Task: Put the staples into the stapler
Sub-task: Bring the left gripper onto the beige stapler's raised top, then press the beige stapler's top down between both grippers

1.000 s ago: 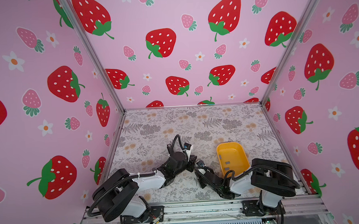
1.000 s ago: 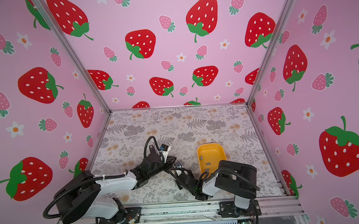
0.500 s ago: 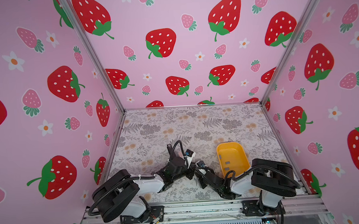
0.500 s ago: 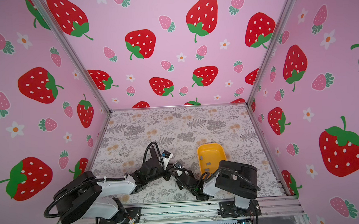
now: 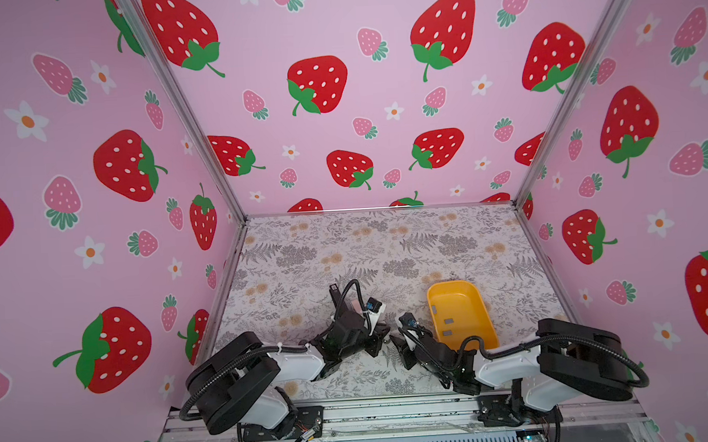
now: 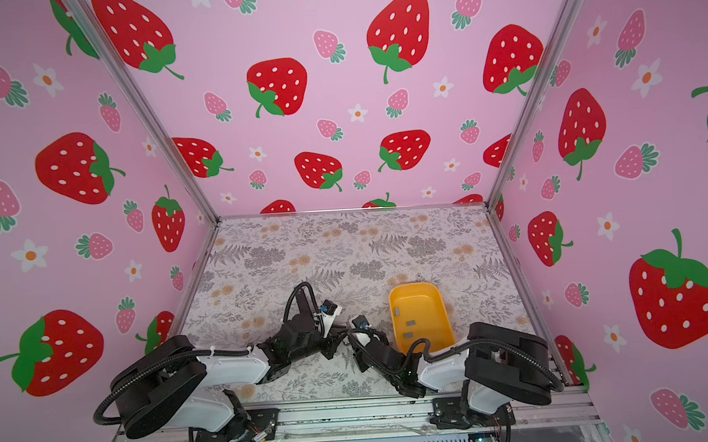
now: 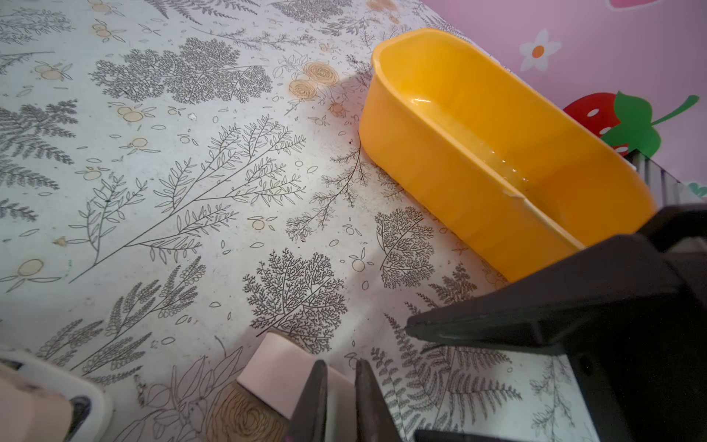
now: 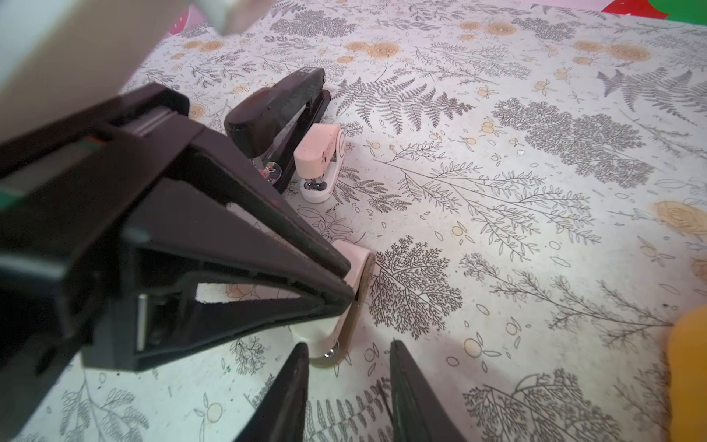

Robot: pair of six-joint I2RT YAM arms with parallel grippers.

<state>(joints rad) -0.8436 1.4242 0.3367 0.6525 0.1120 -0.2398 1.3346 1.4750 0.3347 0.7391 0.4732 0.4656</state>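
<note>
Three staples (image 5: 448, 320) lie as small grey strips on the floor of the yellow tray (image 5: 467, 303), apart from each other; both top views show them (image 6: 410, 322). The tray stands on the floral table (image 8: 497, 191), on the right side near the front, just beside the right arm.

To the left of the tray, near the middle of the table's front, is the pink stapler (image 8: 359, 264), which has a tan base. The left gripper (image 8: 348, 283) holds it: its two black fingers are pressed together on the pink upper part. The left wrist view shows the same grip from behind (image 7: 340, 363). The stapler is tilted, with its lower end down at the table.

The right gripper (image 8: 348, 344) faces it from the other side. Its jaws are spread, with only table pattern between them, and the lower end of the stapler is just in front of the fingertips.

Farther back a black stapler (image 8: 279, 111) lies on the table. A small white-and-pink stapler (image 8: 321, 160) is right beside it, and the two seem to touch.
</note>
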